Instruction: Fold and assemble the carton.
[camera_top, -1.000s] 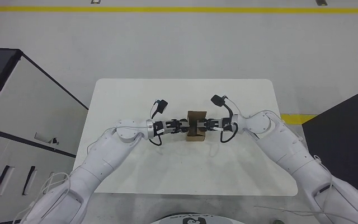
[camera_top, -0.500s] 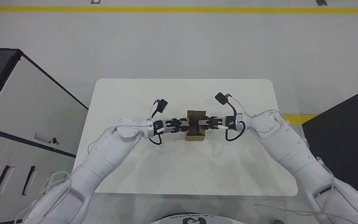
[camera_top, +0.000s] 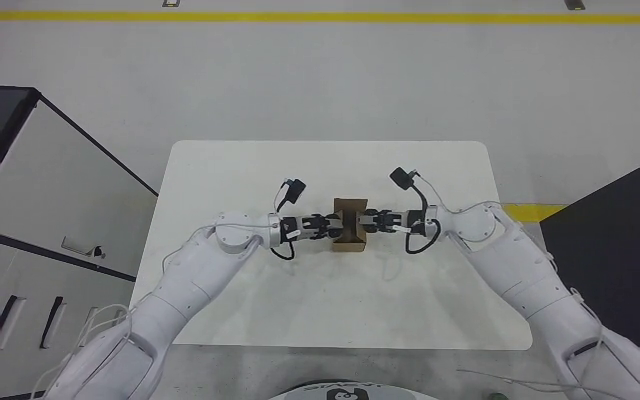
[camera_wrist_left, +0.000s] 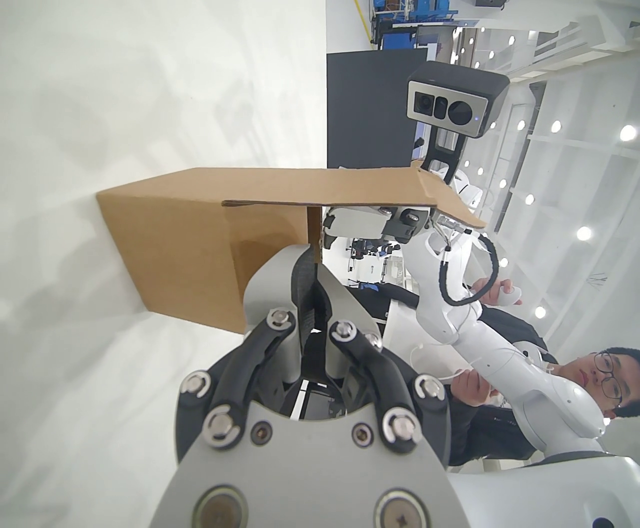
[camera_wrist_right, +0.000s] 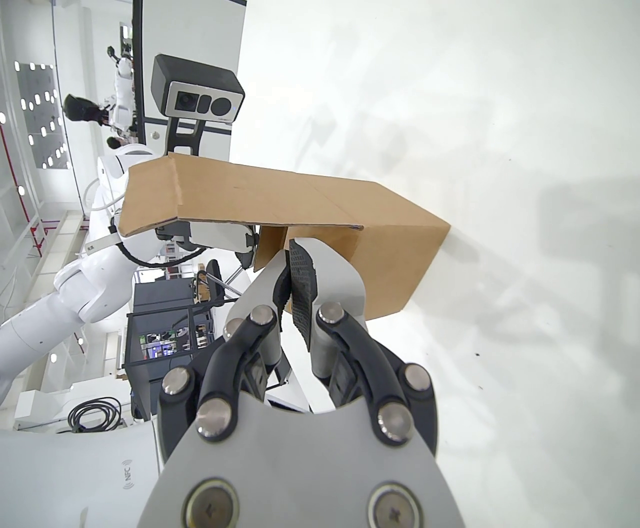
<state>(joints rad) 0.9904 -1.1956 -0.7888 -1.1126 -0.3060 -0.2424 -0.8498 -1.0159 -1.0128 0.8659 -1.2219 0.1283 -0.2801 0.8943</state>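
The brown corrugated-cardboard carton (camera_top: 350, 222) stands on the white counter (camera_top: 230, 180) directly between the two claws, touched by both, its open end facing up and away from the counter. In the left wrist view the carton (camera_wrist_left: 200, 240) shows one long side panel running past the claw and ending in a small flap bent outward, with a narrow cardboard edge dropping from that panel into the claw. The left claw (camera_top: 328, 225) meets the carton's side nearest it; its grey fingers are closed together on that narrow edge (camera_wrist_left: 314, 280), which slips between them. The right claw (camera_top: 370, 222) meets the opposite side. In its own view the carton (camera_wrist_right: 390, 260) lies just ahead of the right claw (camera_wrist_right: 287, 270), whose black ribbed pads (camera_wrist_right: 300, 272) are drawn almost together with a short flap of the carton entering between them. The two claws face each other across the carton. Well behind the left claw, past the counter's edge, stands a grey cabinet (camera_top: 40, 180).
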